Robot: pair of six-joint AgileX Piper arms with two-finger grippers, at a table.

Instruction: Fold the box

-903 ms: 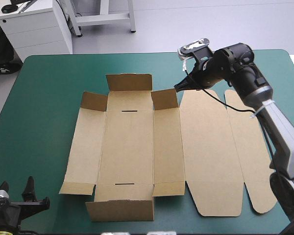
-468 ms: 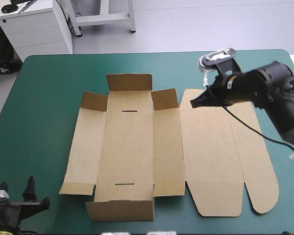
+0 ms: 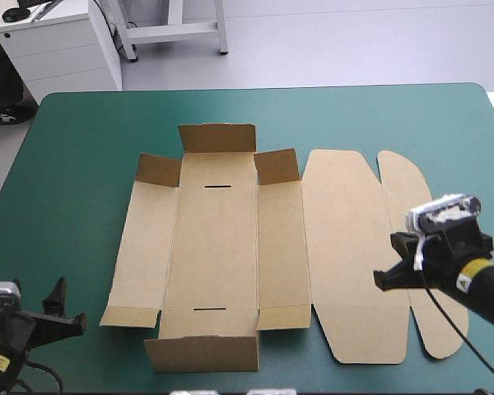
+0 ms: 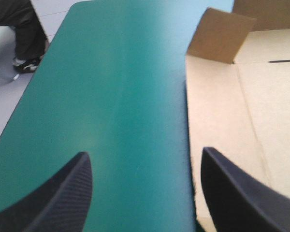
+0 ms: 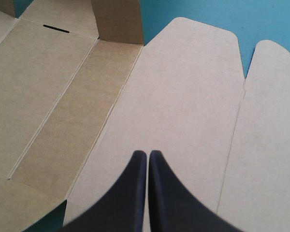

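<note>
Brown board is lying spread out on the middle of the teal-green cover (image 3: 82,164): the box (image 3: 216,247) is resting mostly flat. At its far end the far flap (image 3: 216,137) and two small corner flaps (image 3: 159,170) are standing up, and the near wall (image 3: 202,352) is standing raised as well. The lid panel (image 3: 350,239) is lying flat on the box's right side, with a rounded flap (image 3: 412,214) beyond it.

The right gripper (image 3: 380,281) is hanging over the near part of the lid panel, its black fingers pressing together into one point; it is not touching the board.

The left gripper (image 4: 145,153) is sitting at the table's near left corner, fingers standing wide apart and holding nothing, with the box's left edge lying just ahead of one finger.
</note>
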